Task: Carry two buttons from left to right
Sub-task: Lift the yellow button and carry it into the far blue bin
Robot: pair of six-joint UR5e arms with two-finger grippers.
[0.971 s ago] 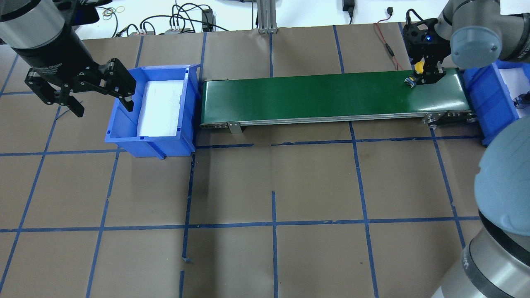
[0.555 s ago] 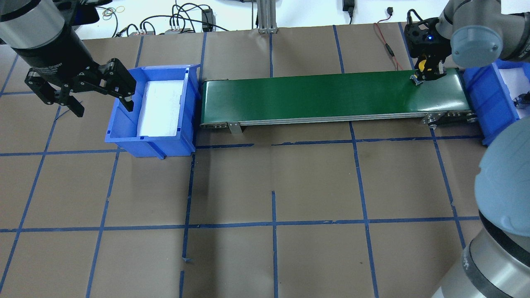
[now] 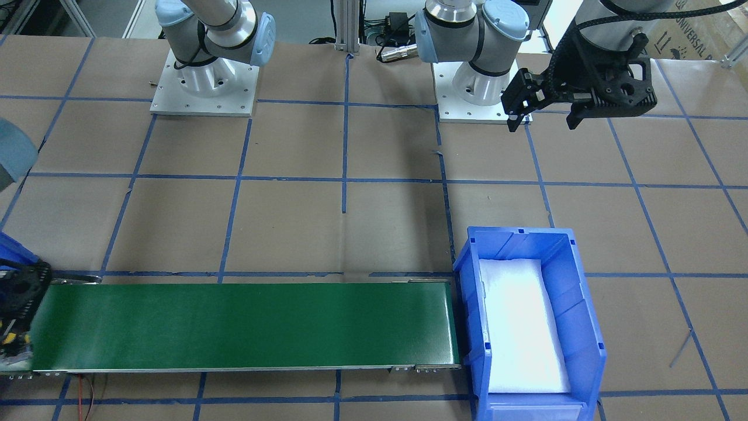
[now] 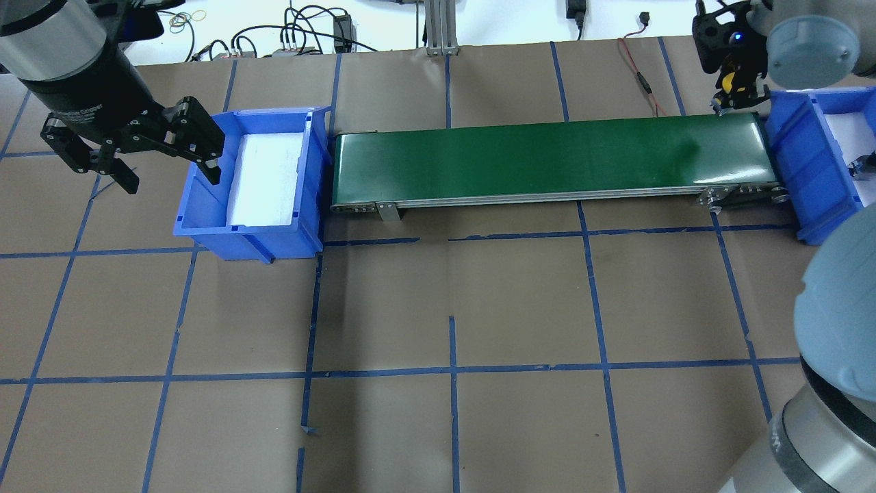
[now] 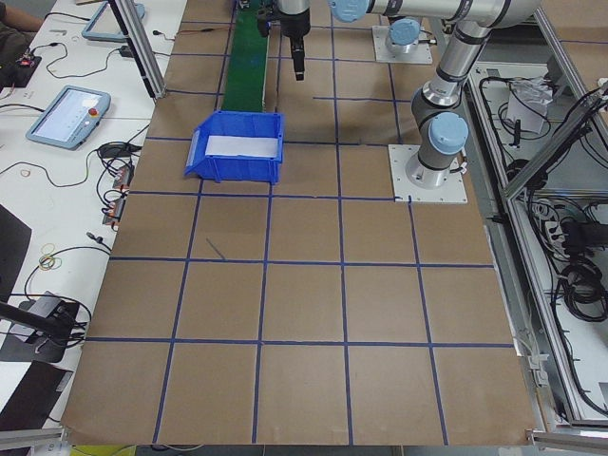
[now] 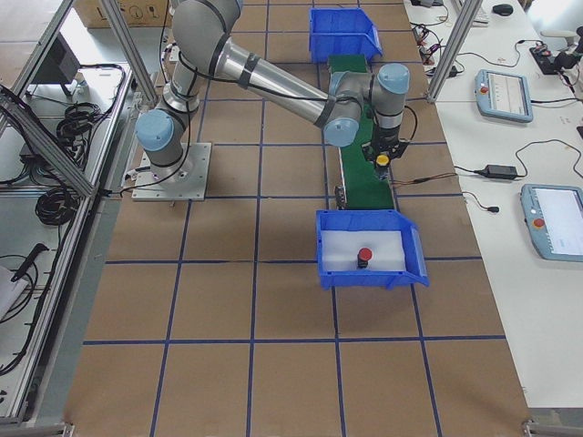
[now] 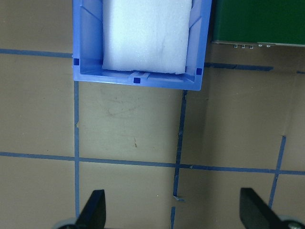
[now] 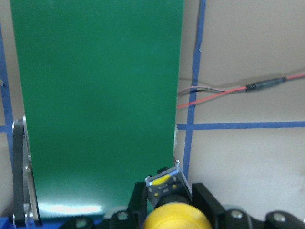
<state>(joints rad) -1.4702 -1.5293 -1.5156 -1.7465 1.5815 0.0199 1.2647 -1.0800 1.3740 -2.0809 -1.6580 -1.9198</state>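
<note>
Our right gripper (image 4: 733,93) clamps the yellow button (image 8: 176,217) over the green belt's (image 4: 547,152) end, while our left gripper (image 4: 171,177) gapes wide.

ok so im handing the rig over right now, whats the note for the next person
Left gripper: open and empty, hovering beside the left bin.
Right gripper: shut on the yellow button, held over the right end of the conveyor, short of the right bin.
Red button: lying in the right bin.
Done: red button delivered; the left bin holds only its white foam pad and the belt is bare.
Left: carry the yellow button over the right bin and release it there.
</note>
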